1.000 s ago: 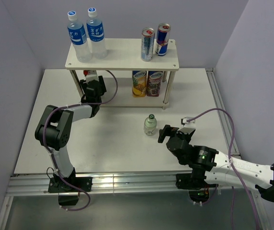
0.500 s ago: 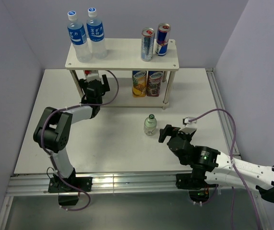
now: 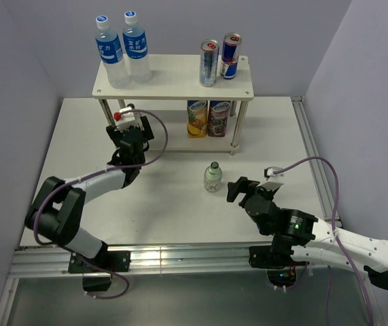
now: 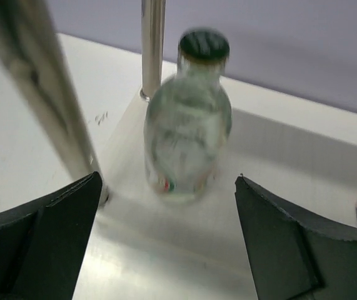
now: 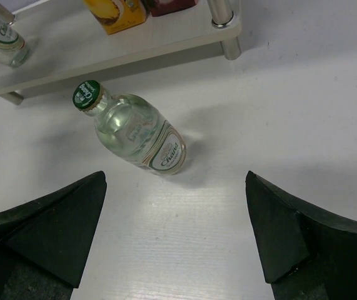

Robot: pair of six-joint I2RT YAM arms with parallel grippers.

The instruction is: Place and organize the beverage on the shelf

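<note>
End effector rundown first: found the left end effector (image 4: 167,187) spread wide and pinching nothing, sitting at the near left corner of the shelf (image 3: 173,80). Had the shelved bottle (image 4: 187,125) standing just ahead on the lower tier, between the two fingers and touching neither. Found the right end effector (image 5: 175,181) just as wide and just as empty, aimed at the loose bottle (image 5: 134,134) standing upright on the worktop (image 3: 166,204), just near of the shelf.

Could've gone wrong pretty easily, imo. Had a shelf leg (image 4: 47,94) just beside one left finger. Risked hooking that leg by backing out crooked and shaking the whole rack, or clipping the shelved bottle and tipping it. Looked like smooth round glass too. Risked squirting the loose bottle out, or toppling it, with an off-centre pinch. Looked tight under the top board as well.

As for the shelf: sat at the far middle of the worktop, two tiers, pale cream wood-grain boards on slim silver legs. Carried two blue-label water bottles (image 3: 107,49) top left, two cans (image 3: 209,64) top right, two juice cartons (image 3: 197,119) lower right.
</note>
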